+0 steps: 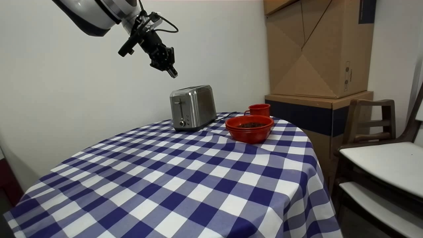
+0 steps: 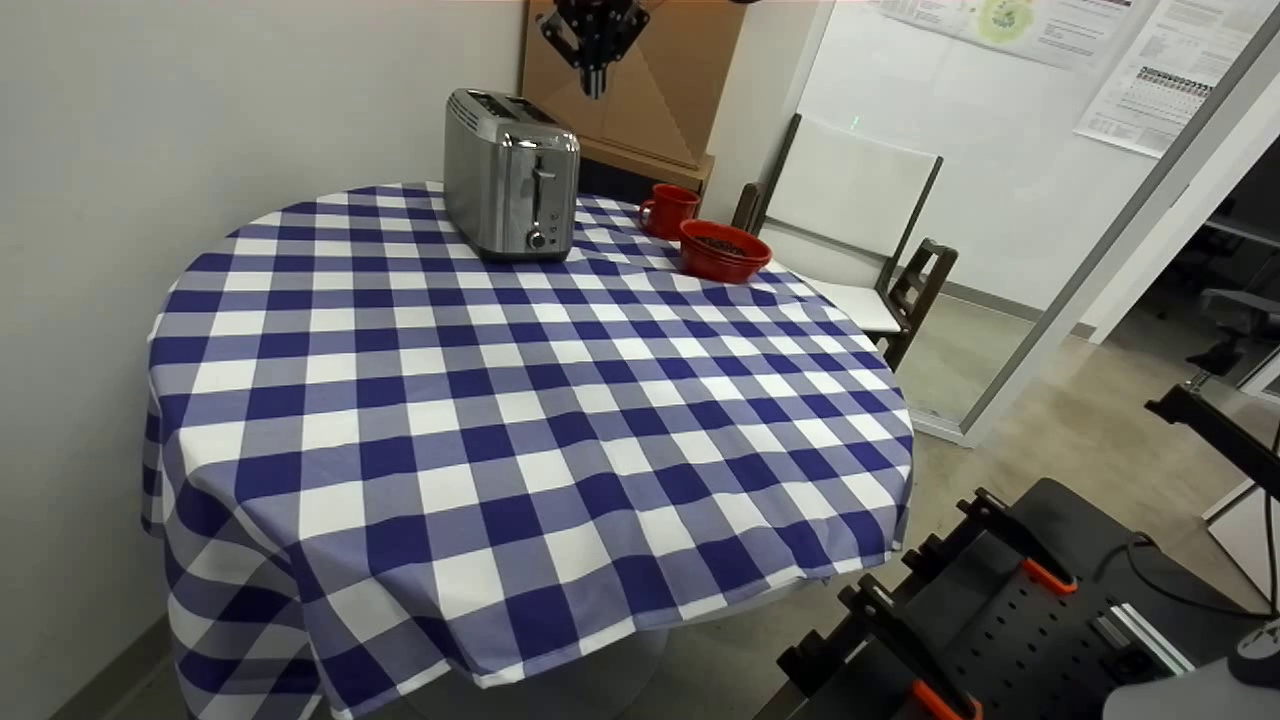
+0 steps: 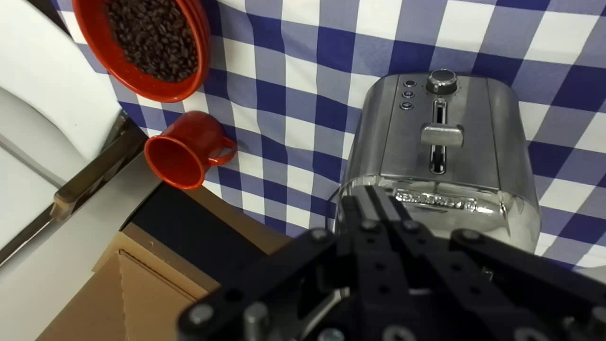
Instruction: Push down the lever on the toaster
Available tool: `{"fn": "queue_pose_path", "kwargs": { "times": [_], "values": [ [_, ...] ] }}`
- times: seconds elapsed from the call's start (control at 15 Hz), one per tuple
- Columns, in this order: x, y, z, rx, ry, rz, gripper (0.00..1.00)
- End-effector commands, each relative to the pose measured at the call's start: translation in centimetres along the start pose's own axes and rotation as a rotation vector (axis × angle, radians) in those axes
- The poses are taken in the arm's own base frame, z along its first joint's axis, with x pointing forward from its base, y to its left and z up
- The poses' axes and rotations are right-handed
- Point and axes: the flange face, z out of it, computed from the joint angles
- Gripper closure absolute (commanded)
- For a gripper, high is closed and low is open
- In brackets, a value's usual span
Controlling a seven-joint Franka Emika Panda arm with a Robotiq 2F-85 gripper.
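Blue-checked tablecloth beneath the silver toaster, its lever up; hand higher, closed tight

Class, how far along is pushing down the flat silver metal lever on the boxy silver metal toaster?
Done: nothing visible; the lever sits high in its slot. In hand: the black jointed claw hangs shut, clear of the toaster. Left: the whole downward press.

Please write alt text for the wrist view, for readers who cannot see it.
A silver toaster, partly hidden by a closed gripper, stands on a checked tablecloth, its lever and dial visible. At left are a red mug and a red bowl of coffee beans.
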Motion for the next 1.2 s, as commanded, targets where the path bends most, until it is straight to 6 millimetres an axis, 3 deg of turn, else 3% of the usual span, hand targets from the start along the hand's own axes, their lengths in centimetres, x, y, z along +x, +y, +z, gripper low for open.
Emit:
{"fn": "queue_pose_path", "kwargs": {
  "times": [0.0,0.53,1.13],
  "values": [
    [1.3,-1.5,1.8,-0.007,0.015,-0.002,1.0],
    [2.2,-4.4,6.5,-0.019,-0.01,-0.032,1.0],
    [1.7,-6.7,10.2,0.036,-0.112,-0.043,1.0]
  ]
}}
